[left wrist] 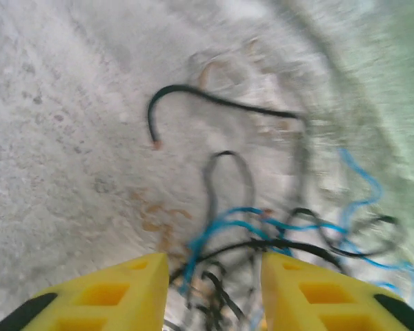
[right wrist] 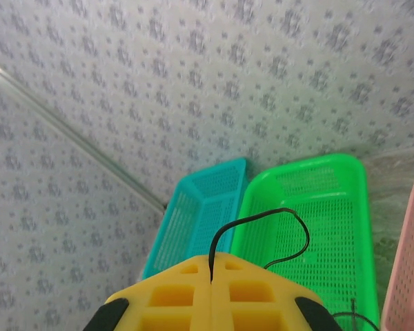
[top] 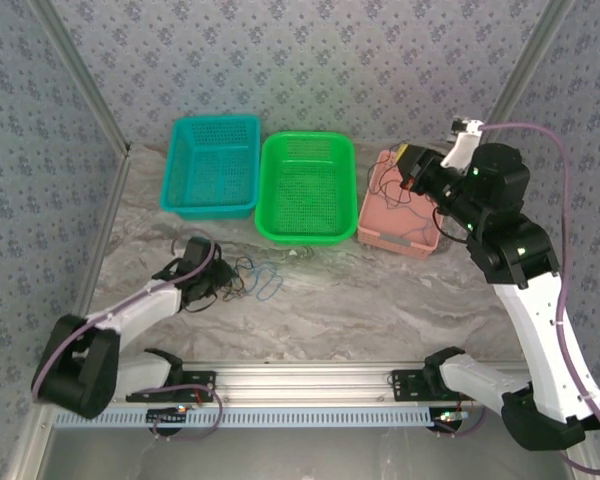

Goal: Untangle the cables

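Down on the marbled worktop, the left gripper sits low with its yellow fingers spread apart. Nothing is pinched between them. The tangle of cables lies right at its tips, with loose blue and black strands running across the gap between the fingers. One dark strand curls away on its own a little farther out, though the wrist view is blurred and I can't follow every wire. That heap lies on the bare worktop, in front of the teal basket and the green basket but in neither of them. Over on the other side, the right gripper is lifted above the pink basket with its fingers pressed tight together. A thin black cable is nipped in the seam between them, arching up in a loop and dropping back down. A few more thin wires lie inside the pink basket.
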Controlling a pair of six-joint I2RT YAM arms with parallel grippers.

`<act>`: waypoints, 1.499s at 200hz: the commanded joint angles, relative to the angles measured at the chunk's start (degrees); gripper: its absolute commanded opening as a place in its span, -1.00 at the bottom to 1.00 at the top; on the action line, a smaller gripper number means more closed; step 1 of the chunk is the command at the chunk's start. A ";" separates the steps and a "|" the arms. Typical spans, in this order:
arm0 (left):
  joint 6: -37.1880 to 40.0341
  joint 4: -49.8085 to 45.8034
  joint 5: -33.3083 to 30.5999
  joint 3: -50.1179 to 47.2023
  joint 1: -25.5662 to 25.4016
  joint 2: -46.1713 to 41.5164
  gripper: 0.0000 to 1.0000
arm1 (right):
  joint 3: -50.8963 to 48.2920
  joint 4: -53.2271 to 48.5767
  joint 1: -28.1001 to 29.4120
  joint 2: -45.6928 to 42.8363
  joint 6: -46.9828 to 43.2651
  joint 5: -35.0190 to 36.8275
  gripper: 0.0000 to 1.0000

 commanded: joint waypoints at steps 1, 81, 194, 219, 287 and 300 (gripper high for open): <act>0.44 -7.10 -0.31 6.43 -1.49 -9.66 -0.08 | -4.52 0.31 -0.27 0.14 -1.54 -5.78 -1.00; -21.06 10.99 21.14 2.66 -4.19 -16.32 -0.12 | -22.91 19.45 6.41 3.30 7.05 -14.67 -1.00; -28.97 8.74 0.18 -3.08 -23.45 -10.53 -0.61 | -36.66 26.70 17.02 5.71 9.05 -8.96 -1.00; -28.35 3.21 -5.43 -2.30 -27.22 -11.36 -0.63 | -44.42 26.67 15.24 3.47 8.57 -9.54 -1.00; -28.74 11.94 -8.25 -0.48 -35.08 4.83 -0.67 | -57.87 26.69 9.37 -0.34 7.44 -11.28 -1.00; -26.00 11.79 -10.07 2.39 -36.62 8.15 -0.66 | -57.87 24.69 9.01 -0.78 6.63 -10.49 -1.00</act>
